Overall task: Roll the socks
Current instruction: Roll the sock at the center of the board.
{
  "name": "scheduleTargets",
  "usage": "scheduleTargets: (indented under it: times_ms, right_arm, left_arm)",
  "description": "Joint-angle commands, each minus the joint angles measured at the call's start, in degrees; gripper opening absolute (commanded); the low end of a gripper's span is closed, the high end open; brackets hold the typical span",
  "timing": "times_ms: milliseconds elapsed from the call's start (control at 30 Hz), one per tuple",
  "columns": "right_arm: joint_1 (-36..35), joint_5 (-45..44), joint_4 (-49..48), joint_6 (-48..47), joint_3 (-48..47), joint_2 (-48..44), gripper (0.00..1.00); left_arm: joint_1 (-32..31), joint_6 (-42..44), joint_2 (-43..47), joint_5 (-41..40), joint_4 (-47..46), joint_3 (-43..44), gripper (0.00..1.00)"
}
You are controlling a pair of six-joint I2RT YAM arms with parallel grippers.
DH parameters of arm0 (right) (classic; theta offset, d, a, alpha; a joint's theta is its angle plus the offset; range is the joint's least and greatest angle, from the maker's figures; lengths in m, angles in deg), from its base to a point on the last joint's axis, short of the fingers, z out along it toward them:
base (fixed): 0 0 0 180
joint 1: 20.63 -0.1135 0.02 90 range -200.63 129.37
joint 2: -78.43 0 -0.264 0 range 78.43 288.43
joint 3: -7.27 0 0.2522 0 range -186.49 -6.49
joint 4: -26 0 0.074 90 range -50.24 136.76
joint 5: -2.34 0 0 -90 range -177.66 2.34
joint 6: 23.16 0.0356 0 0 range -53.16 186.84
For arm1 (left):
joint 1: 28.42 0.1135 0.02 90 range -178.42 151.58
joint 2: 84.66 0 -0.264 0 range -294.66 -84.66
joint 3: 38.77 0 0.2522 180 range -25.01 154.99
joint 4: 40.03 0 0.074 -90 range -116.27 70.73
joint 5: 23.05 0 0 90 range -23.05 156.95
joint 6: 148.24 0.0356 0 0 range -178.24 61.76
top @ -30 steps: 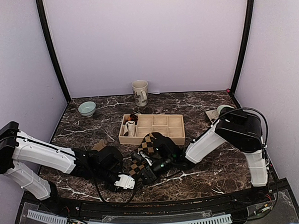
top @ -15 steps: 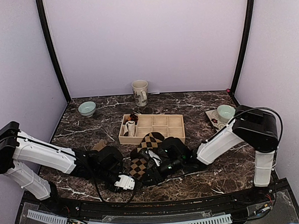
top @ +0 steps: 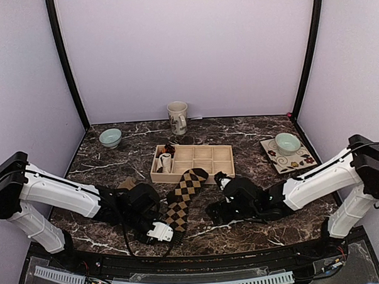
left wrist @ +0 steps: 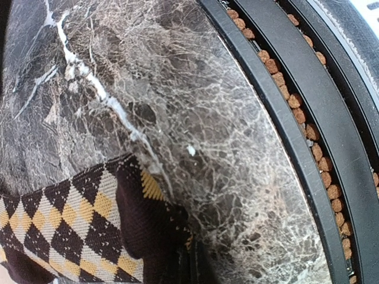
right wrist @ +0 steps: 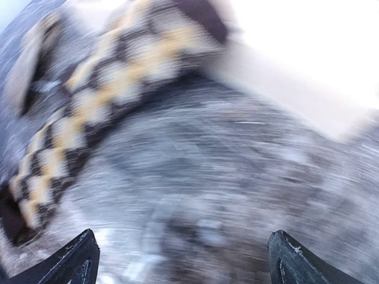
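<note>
Socks: argyle sock (top: 184, 195) flat, stretched diag. on surface (top: 102, 166) from tray (top: 222, 176) front toward near edge; L fingers (top: 163, 230) clamped on its near end; R fingers (right wrist: 76, 260) wide apart, empty, just right of it; tan sock (top: 125, 182) partly seen left of tray.

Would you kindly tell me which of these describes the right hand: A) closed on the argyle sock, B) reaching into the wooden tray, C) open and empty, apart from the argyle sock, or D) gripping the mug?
C: in its wrist view the right hand stands wide open and empty, and the argyle sock lies on the table ahead of it, untouched by it.
</note>
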Motion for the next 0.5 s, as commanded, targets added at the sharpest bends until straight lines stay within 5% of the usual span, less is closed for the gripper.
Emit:
scheduleTargets:
  times_ms: [0, 367, 467]
  right_arm:
    - [0.4, -14.6, 2.0, 8.6, 5.0, -6.4, 0.99]
    - [-1.0, -5.5, -17.6, -12.3, 11.6, -15.1, 0.99]
    - [-7.6, -14.7, -19.9, -22.4, 11.8, -16.1, 0.99]
  left_arm:
    - [-0.2, 0.6, -1.4, 2.6, 5.1, 0.5, 0.01]
    - [1.9, -0.2, -3.5, 7.6, 8.8, 3.6, 0.00]
    - [3.3, -0.5, -3.2, 9.3, 9.2, 3.6, 0.00]
